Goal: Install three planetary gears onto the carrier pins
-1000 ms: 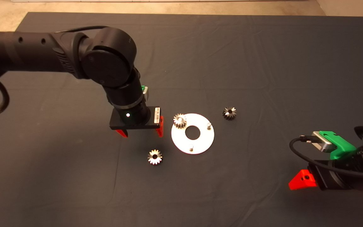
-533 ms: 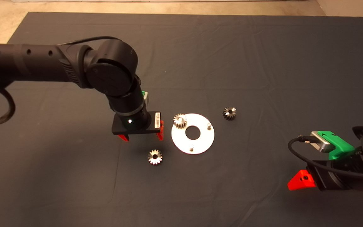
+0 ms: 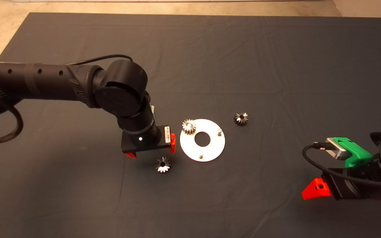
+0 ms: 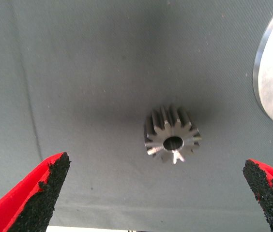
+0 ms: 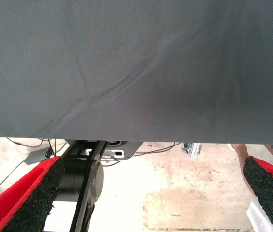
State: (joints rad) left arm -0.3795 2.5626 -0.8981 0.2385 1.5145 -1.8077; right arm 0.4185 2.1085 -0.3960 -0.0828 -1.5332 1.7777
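Note:
A flat silver disc (image 3: 211, 149) lies at the mat's middle. One planetary gear (image 3: 189, 126) sits on its left carrier pin. Two carrier pins (image 3: 219, 132) (image 3: 200, 154) stand bare. A second gear (image 3: 162, 164) lies loose on the mat just left of the disc's front. A third gear (image 3: 240, 118) lies to the disc's right. My left gripper (image 3: 150, 148) hangs open just behind the second gear. In the left wrist view that gear (image 4: 172, 135) lies between the wide-open fingers (image 4: 39, 198), with the disc's rim (image 4: 272, 82) beside it. My right gripper (image 3: 317, 190) is parked open at the lower right.
The dark mat (image 3: 276, 66) has shallow creases. The left arm's cable (image 3: 8, 129) loops at the left edge. The right wrist view looks past the mat's edge (image 5: 136, 135) at the floor, with cables and a stand.
My left arm has moved toward the mat's front and lowered, opening wider as it nears the loose second gear. The gears, the disc and the right arm have not moved.

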